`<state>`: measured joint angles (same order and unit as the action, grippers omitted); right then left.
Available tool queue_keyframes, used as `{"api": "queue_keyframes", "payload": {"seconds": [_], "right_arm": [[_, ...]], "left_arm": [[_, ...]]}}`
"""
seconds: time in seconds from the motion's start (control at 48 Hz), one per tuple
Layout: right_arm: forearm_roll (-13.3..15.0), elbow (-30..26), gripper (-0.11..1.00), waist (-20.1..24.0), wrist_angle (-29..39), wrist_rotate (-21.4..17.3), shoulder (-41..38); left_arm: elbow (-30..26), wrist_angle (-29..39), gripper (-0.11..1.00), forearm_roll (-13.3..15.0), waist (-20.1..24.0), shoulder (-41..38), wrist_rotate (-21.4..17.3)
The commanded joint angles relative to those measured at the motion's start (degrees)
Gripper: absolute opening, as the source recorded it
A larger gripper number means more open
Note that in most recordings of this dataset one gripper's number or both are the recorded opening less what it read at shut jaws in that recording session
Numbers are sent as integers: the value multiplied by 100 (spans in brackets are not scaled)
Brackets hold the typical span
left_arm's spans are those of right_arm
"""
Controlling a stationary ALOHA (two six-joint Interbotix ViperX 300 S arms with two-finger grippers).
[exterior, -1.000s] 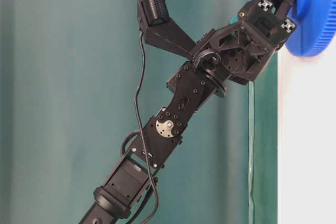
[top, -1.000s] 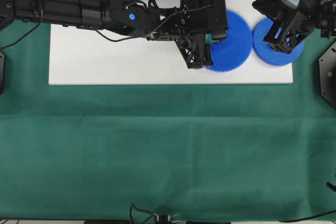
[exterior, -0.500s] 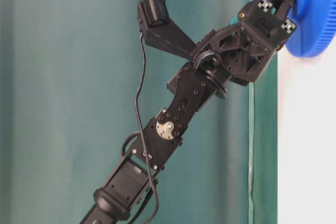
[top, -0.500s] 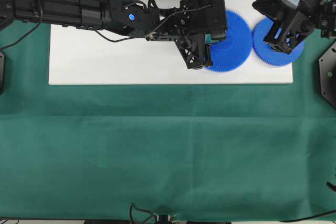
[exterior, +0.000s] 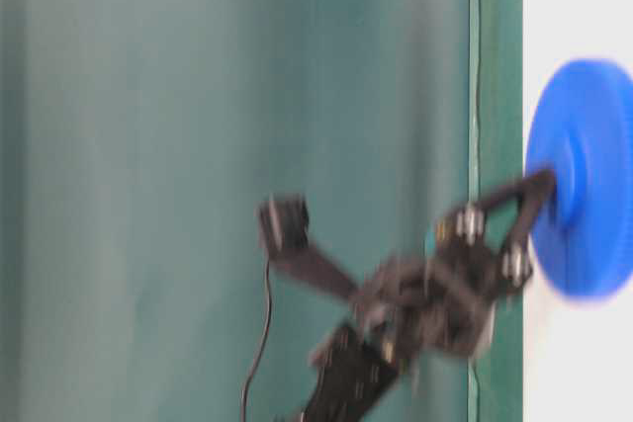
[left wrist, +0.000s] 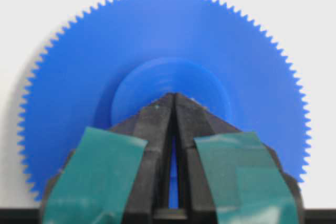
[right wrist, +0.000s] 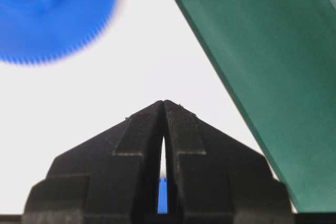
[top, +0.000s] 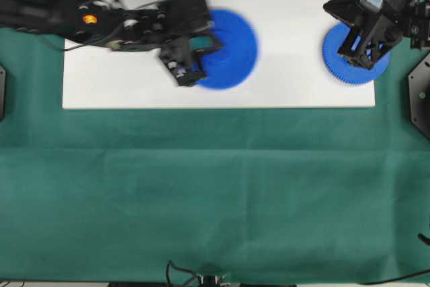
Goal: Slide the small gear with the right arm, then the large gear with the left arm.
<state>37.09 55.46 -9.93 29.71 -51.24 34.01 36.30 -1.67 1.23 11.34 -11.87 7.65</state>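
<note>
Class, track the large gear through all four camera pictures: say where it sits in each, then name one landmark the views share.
Overhead: large gear on the white board, left of centre, at the left end effector.
Table-level: blurred blue disc at that picture's right edge.
Left wrist: centred, shut tip on its hub.
Right wrist: blurred, top-left corner.
Shared landmark: the white board.

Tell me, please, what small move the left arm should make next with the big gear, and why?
Probably ease the slide to a stop. The left tool, tips together, presses on the hub of the large gear, which is motion-blurred near the middle of the white board and well apart from the small gear.
</note>
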Motion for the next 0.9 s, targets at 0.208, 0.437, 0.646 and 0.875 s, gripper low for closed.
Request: {"api": "queue_keyframes", "payload": {"seconds": [0.208,0.437,0.646,0.875], "right_arm": [[-35,-70,53,9,-272,-9,-44],[-97,-123,53,9,-404,-9,-193],[-105,-220,53,9,-536,-9,-396],[-97,-272,53,9,-545,-9,-527]], "left_arm": [[1705,149,0,9,158,1521,88],[2584,475,0,18,466,2672,88],[2883,527,0,18,536,3050,88],[2874,545,0,9,545,3032,88]]}}
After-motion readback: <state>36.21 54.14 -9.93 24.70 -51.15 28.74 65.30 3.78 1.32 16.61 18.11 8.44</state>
